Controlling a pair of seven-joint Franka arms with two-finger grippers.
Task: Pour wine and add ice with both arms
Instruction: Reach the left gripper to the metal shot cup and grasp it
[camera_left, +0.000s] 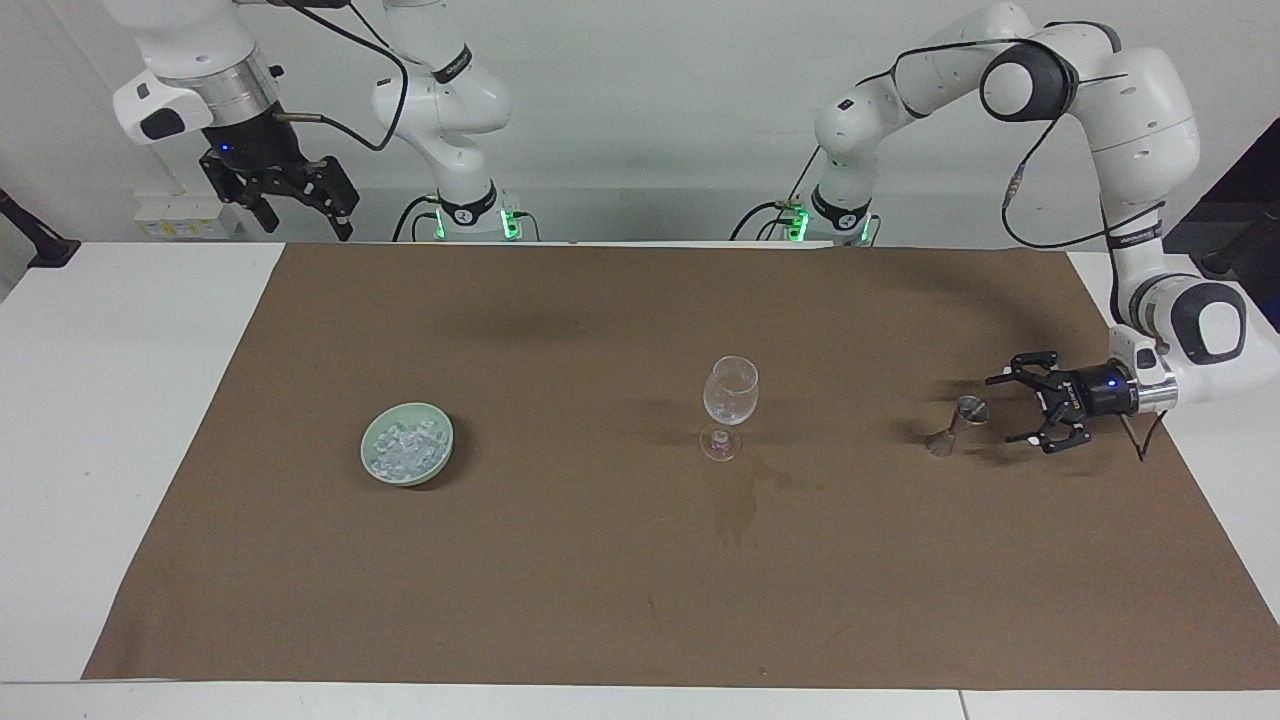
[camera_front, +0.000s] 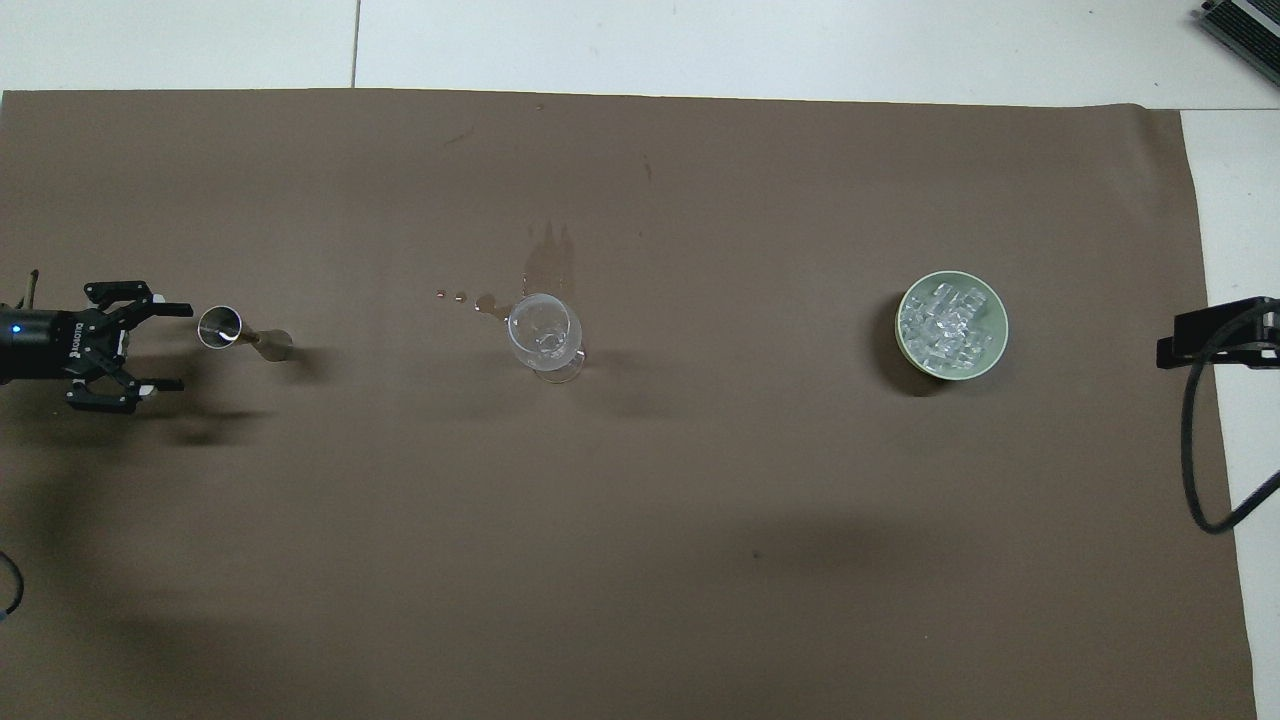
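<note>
Risk: left hand (camera_left: 1012, 409), fingers spread just beside the slim jigger (camera_left: 960, 421), may topple it; right hand (camera_left: 290, 205) waits raised, spread; ice (camera_left: 404, 450) in bowl (camera_left: 441, 460) toward the right arm's bench end.

Ice (camera_left: 406, 447) (camera_front: 945, 325): small clear glassy chunks heaped in a pale green bowl (camera_left: 372, 462) (camera_front: 990, 353), at the glass's (camera_left: 730, 393) (camera_front: 545, 330) 3 o'clock seen overhead.

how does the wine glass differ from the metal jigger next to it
The wine glass is clear with a round bowl; the jigger is opaque steel and smaller. The glass stands mid-mat; the jigger stands toward the left arm's end, just ahead of the open left end effector. Both stand upright.
</note>
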